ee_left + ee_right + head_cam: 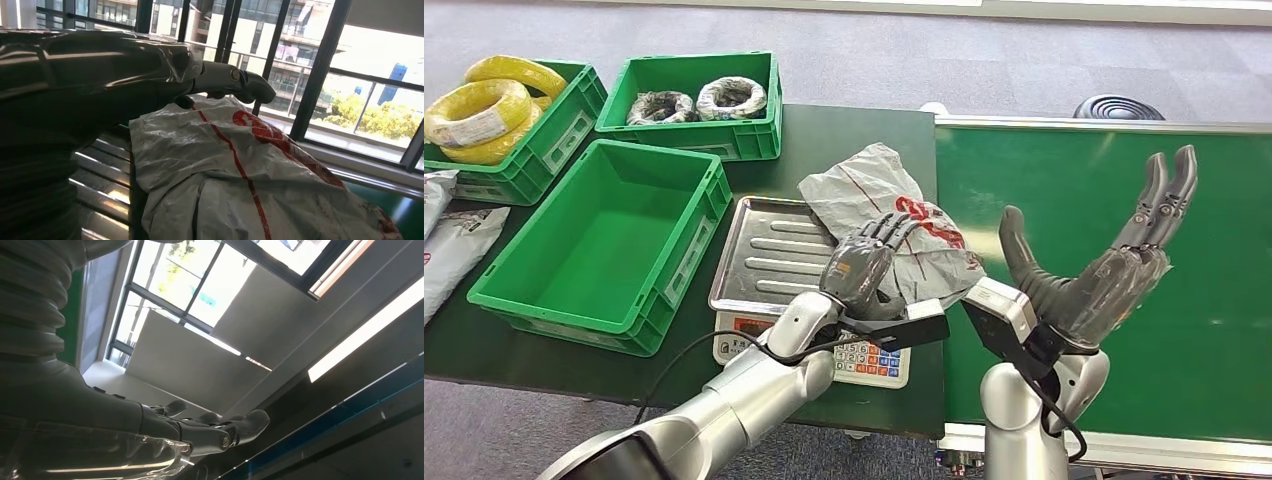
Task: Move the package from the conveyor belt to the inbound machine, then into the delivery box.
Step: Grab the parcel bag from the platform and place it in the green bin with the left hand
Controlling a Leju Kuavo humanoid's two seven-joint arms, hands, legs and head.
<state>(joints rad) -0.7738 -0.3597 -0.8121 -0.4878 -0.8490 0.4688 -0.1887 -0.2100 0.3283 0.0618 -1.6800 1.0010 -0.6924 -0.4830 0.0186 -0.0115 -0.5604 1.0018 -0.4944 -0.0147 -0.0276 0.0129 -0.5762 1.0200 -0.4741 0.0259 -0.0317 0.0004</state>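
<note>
head view, crumpled white package [894,215], red print

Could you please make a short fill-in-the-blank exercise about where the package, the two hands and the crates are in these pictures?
1. The white plastic package lies partly on the steel tray of the ____.
2. The left hand hovers above the ____.
3. The right hand hovers open above the green ____.
4. The crate at the far left holds coils of ____ cable.

Missing words: scale; package; conveyor belt; yellow
</note>
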